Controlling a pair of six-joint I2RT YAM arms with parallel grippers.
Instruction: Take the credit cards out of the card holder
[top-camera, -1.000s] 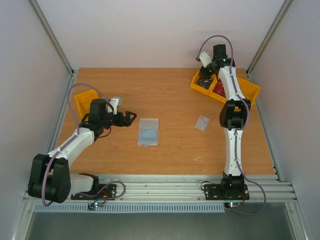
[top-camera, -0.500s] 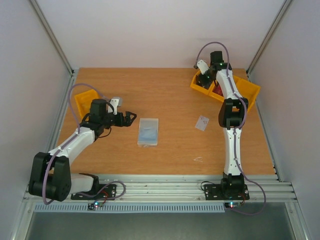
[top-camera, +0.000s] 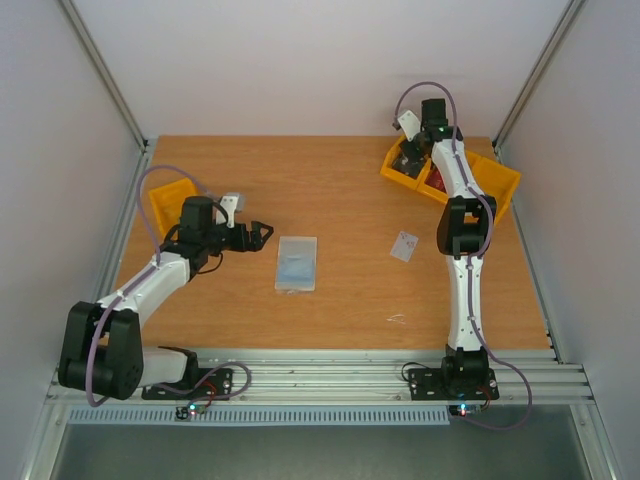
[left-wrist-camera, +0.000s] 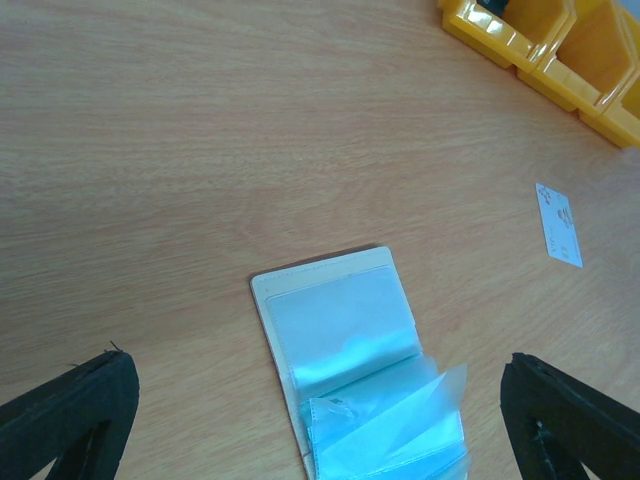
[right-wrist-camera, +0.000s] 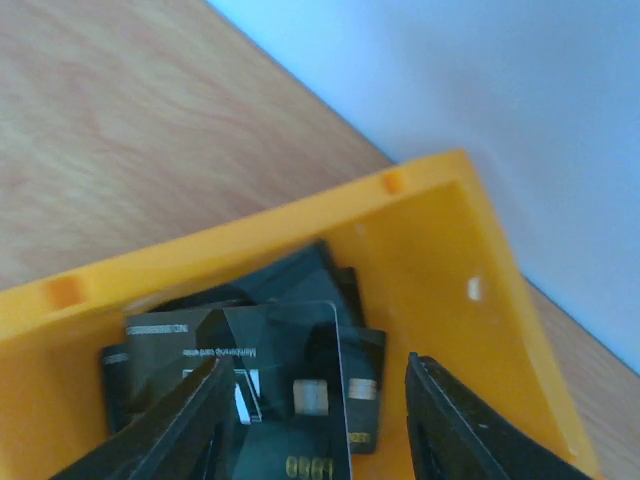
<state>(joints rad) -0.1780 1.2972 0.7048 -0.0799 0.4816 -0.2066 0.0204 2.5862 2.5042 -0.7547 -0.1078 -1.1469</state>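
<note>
We watch the right gripper (right-wrist-camera: 315, 420) open up: its jaws, shut a second ago, now stand apart over the yellow bin (right-wrist-camera: 440, 220) at the worktop's (right-wrist-camera: 150, 120) far right corner, dark cards (right-wrist-camera: 290, 360) beneath.

Bare table (top-camera: 340, 180) was left between the card holder (top-camera: 296, 263) and the pale card (top-camera: 404, 246), which lay well apart, so approach from the near or far side was unobstructed. The holder's left flank was blocked by the left gripper (top-camera: 264, 233), jaws spread wide, with the left yellow bin (top-camera: 165, 205) behind it. The right gripper (right-wrist-camera: 318, 375), fingers parted, was hemmed in by the far-right yellow bin (right-wrist-camera: 430, 260) walls, over stacked dark cards (right-wrist-camera: 290, 340).
</note>
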